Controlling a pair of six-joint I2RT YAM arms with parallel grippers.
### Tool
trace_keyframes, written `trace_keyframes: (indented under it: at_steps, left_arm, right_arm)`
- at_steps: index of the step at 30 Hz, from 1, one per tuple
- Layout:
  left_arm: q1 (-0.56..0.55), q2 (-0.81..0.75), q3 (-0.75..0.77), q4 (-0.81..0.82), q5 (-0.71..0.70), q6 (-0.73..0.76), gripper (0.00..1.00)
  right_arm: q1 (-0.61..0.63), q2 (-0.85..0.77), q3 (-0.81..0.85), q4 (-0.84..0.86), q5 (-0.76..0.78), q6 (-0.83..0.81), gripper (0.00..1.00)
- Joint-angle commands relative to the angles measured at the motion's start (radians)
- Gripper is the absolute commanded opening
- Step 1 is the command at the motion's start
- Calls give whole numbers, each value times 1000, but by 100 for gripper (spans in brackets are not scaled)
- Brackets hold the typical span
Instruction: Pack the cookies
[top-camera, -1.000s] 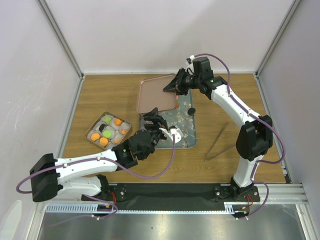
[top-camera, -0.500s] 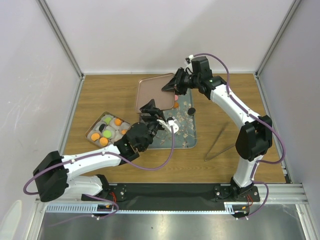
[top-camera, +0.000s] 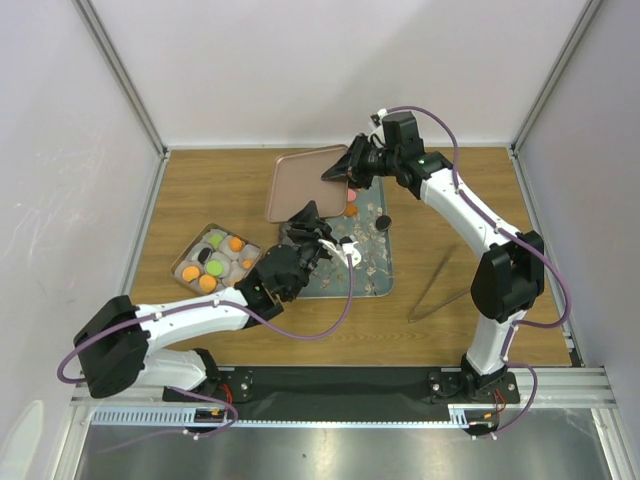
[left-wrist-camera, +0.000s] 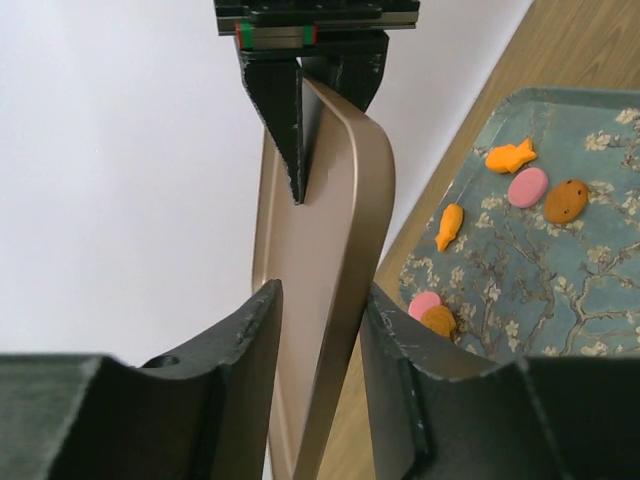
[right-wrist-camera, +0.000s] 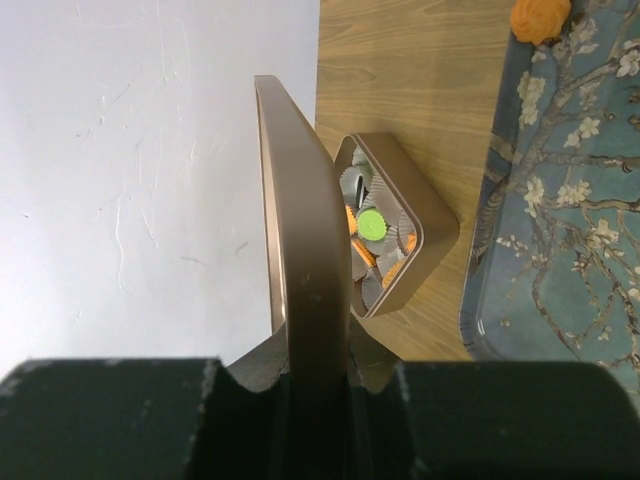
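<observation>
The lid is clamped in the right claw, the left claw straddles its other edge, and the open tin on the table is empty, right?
No, the open tin is not empty: the top view shows orange, green and black cookies in it. The lid is clamped in the right claw, and the left claw straddles its other edge.

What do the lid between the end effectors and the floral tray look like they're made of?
The lid looks like thin pressed metal with a satin brownish-pink coat: soft sheen, rounded rim. The floral tray looks like smooth printed metal or melamine, I cannot tell which: glossy blossom pattern, raised curved lip.
</observation>
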Motion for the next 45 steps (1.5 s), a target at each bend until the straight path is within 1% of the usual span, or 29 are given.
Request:
trace_keyframes:
  at_steps: [1,2,4,5,7,8,12,13,16,17,18,19,22,23,25,26,27,28,31,33,37,38,39,40,41,42,43,44,45]
  left_arm:
    - [22,1,35,80,7,13,40]
    - [22,3,42,80,11,12,36]
    - [24,4,55,64,8,0,33]
    - [24,9,67,56,6,-5,28]
    - [24,15,84,25,-14,-22,22]
    - [24,23,104,10,-22,-39,16]
    - [24,30,141,-65,-52,-80,1]
    - [24,29,150,-82,-58,-94,0]
    - [24,29,196,-153,-66,-145,0]
    - [24,29,208,-197,-68,-183,0]
    - [24,27,220,-220,-66,-203,0]
    - [24,27,242,-241,-65,-246,0]
    - [27,23,279,-327,-54,-330,0]
    - [33,18,302,-370,-46,-402,0]
    - [44,7,329,-429,-11,-486,0]
    - [56,1,348,-473,-2,-567,0]
    - [62,-5,355,-495,7,-603,0]
    - [71,-17,365,-515,33,-679,0]
    - [111,-45,365,-585,93,-783,0]
    - [152,-85,357,-625,128,-881,0]
    - [264,-184,326,-698,271,-1069,0]
    - [336,-210,319,-720,358,-1165,0]
    - [373,-253,310,-728,410,-1210,0]
    - [413,-278,287,-736,453,-1294,0]
    - [491,-302,273,-745,557,-1333,1]
    - [531,-347,257,-746,601,-1372,0]
    - [574,-364,231,-754,639,-1448,0]
    - [663,-381,215,-763,734,-1487,0]
    - [709,-417,196,-760,779,-1525,0]
  right_arm:
    - [6,-9,46,5,-39,-8,17]
    - [6,-9,47,7,-42,-8,17]
    - [6,-7,52,2,-45,-11,18]
    - [8,-9,53,1,-43,-13,19]
    - [6,-7,58,-2,-45,-18,19]
    - [6,-7,60,-4,-45,-19,20]
    - [8,-5,61,-1,-48,-24,22]
    - [8,-5,61,1,-49,-27,22]
    - [8,-9,63,-2,-45,-44,29]
    - [8,-9,66,-5,-40,-50,38]
    - [8,-10,73,-11,-34,-62,43]
    - [6,-10,87,-25,-28,-85,54]
    - [5,-16,110,-45,-5,-122,70]
    - [3,-18,121,-47,3,-137,79]
    - [-9,-31,119,-31,18,-142,87]
    - [-12,-48,110,-22,33,-145,94]
    - [-17,-58,106,-16,43,-149,96]
    - [-27,-70,103,-5,50,-153,100]
    - [-50,-114,76,38,73,-151,100]
    - [-87,-156,27,82,73,-125,99]
    - [-139,-193,-36,211,55,-110,100]
    - [-141,-188,-31,214,50,-123,100]
    - [-141,-182,-25,216,46,-142,100]
    - [-138,-164,-13,214,43,-169,100]
    - [-136,-154,-11,217,35,-186,100]
    - [-127,-144,-11,223,30,-201,100]
    - [-121,-124,-5,225,32,-215,100]
    - [-113,-108,0,222,38,-258,100]
    - [-95,-93,6,213,41,-280,100]
